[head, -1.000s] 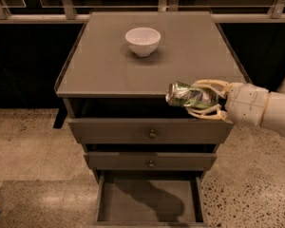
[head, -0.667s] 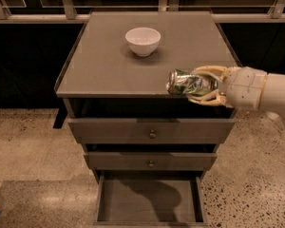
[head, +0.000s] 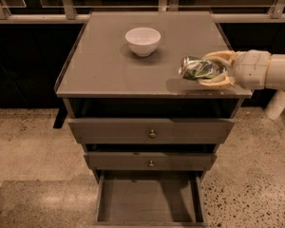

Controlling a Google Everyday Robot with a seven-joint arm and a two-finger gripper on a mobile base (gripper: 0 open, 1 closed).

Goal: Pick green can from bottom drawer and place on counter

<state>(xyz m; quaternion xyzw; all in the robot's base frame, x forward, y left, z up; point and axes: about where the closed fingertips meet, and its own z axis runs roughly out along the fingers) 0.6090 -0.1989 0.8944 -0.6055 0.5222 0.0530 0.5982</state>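
The green can (head: 197,68) is a dented green-and-silver can held on its side in my gripper (head: 210,70), which is shut on it. The gripper reaches in from the right and holds the can a little above the front right part of the counter (head: 109,65); its shadow lies on the top below it. The bottom drawer (head: 149,201) is pulled out at the base of the cabinet, and its flat floor is bare.
A white bowl (head: 143,41) stands on the counter at the back middle, left of the can. Two drawers with small round knobs (head: 152,134) sit above the bottom drawer. Speckled floor surrounds the cabinet; a light metal railing runs behind.
The gripper with the can has risen and moved back, from in front of the counter's front edge to above its front right part.
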